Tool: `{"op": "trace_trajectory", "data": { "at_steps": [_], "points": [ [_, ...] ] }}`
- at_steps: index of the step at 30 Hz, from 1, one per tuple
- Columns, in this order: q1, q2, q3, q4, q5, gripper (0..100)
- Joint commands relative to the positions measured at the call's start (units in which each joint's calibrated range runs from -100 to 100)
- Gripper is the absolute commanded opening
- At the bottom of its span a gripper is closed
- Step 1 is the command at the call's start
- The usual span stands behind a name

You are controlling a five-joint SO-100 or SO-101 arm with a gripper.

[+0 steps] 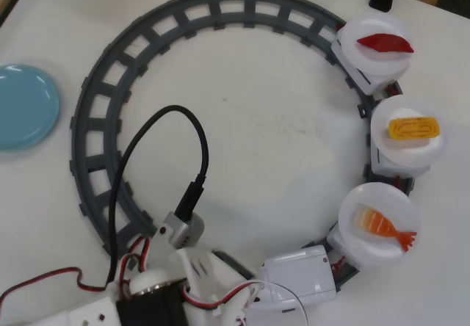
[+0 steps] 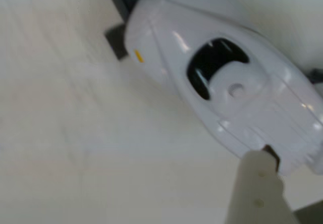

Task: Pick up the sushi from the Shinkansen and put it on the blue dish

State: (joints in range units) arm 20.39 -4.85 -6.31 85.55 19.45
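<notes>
Closest, in the wrist view: one pale gripper finger (image 2: pixel 257 188) just below the Shinkansen (image 2: pixel 222 72), nose toward upper left; whether the fingers are released or clenched, cannot tell. Overhead: locomotive on the grey track (image 1: pixel 110 84) at bottom. Behind it, a white plate (image 1: pixel 378 223) carrying the sushi (image 1: pixel 382 225), long axis diagonal, tail toward lower right. Farther along, the yellow egg piece (image 1: pixel 413 128), then the dark-red piece (image 1: pixel 384 43). Far left, well apart, the blue dish (image 1: pixel 26 106), bare.

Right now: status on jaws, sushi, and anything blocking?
Gripper over the Shinkansen nose, jaws state unclear. Sushi untouched on rear white plate. Blue dish empty, far left. Black cable loops across track.
</notes>
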Motion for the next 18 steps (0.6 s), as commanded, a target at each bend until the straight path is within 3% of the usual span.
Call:
{"op": "trace_trajectory", "data": {
  "at_steps": [1, 18],
  "points": [
    [-1.29, -4.56, -1.62, 2.14, -2.09, 22],
    [-1.38, -6.47, -1.53, 3.75, -2.72, 22]
  ]
}}
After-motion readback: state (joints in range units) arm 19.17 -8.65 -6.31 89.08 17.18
